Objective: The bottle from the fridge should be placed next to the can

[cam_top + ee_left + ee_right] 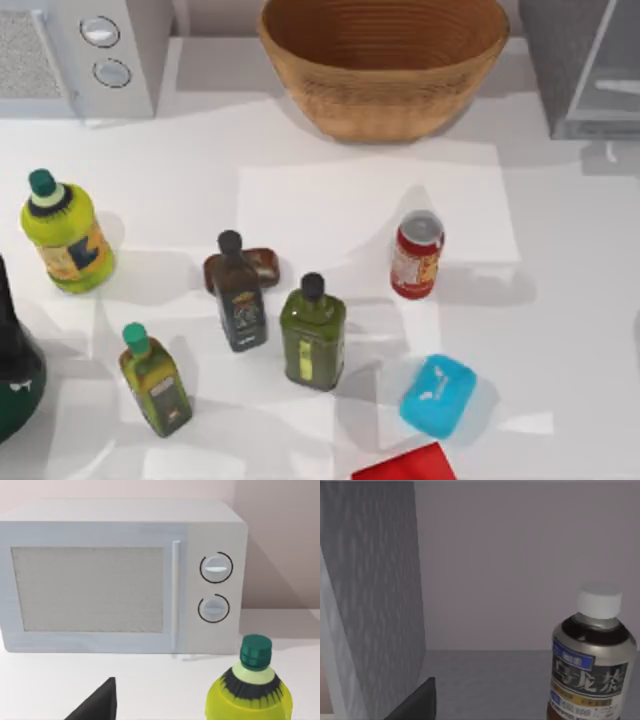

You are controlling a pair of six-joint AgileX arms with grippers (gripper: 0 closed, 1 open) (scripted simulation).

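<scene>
Right wrist view: the bottle (pixel 592 655) stands upright on the fridge (pixel 375 595) floor, ahead of the right gripper (pixel 417 702) and off to one side, not touching it. Fridge door is open; the grey inner wall sits close on the gripper's other side.

Handling, my read: rigid plastic, full of dark liquid, so moderately heavy and top-heavy if grabbed high. The label band is smooth and could slip. Best hold is across the body at or just under the label, below the neck taper, keeping it vertical. Avoid the white cap; too small and it would swing.

Right gripper: one dark finger edge is visible, nothing between it and the bottle, nothing held. Can't tell how far open it is. It needs to shift sideways toward the bottle before closing, with little room against the wall.

Top view: the can (pixel 416 255) stands upright on the surface (pixel 560 330), well apart from the fridge, with free space on its side facing the fridge for the drop.

Left gripper (pixel 97 702) is parked facing the microwave (pixel 120 575), near the yellow-green bottle (pixel 250 690); opening not discernible.
</scene>
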